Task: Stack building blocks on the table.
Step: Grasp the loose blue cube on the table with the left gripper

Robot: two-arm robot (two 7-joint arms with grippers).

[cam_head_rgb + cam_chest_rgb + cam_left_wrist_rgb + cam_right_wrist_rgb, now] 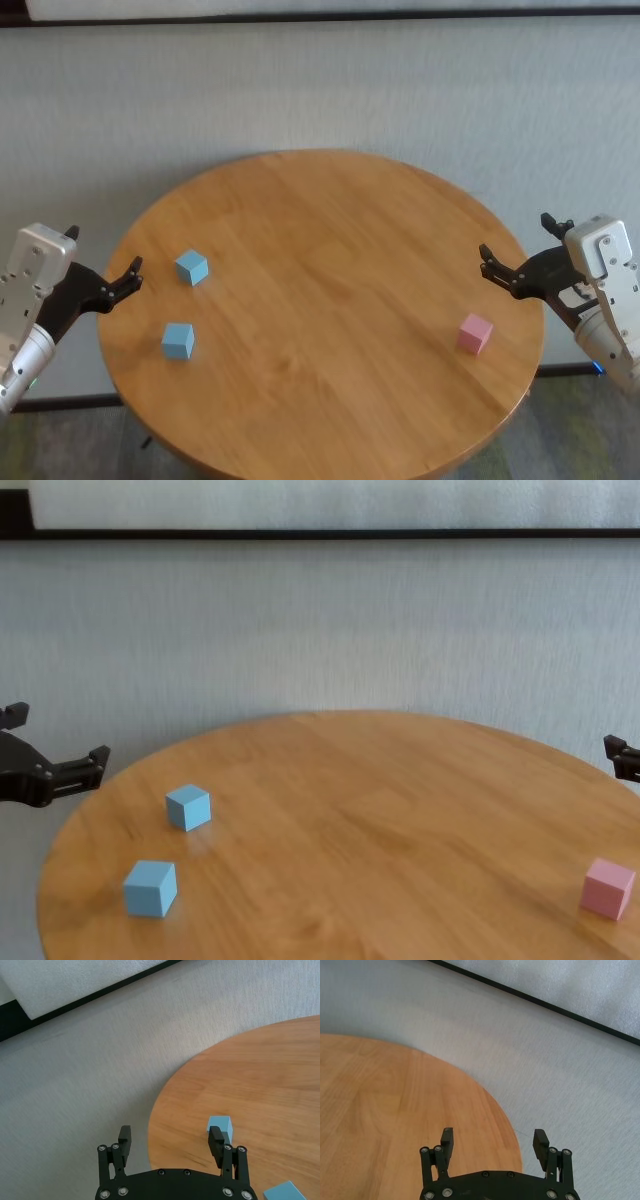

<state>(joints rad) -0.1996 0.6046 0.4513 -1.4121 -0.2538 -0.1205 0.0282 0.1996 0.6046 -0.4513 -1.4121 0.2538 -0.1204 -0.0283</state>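
Left hand (128, 280), jaws wide and empty, sits at the round wooden worktop (330, 250) edge, nearest the farther small light-blue matte cube (191, 267), just inboard.

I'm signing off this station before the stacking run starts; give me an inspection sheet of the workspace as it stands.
Surface: round wooden table, no spills seen.
Job's things: far blue block and near blue block on the left side, pink block alone on the right; all apart, none stacked.
Clutter: nothing seen.
Grippers: left gripper open at the left table edge, empty; right gripper open at the right edge, empty.
Cables: nothing seen.
Surroundings: grey carpet, white wall with a dark baseboard.
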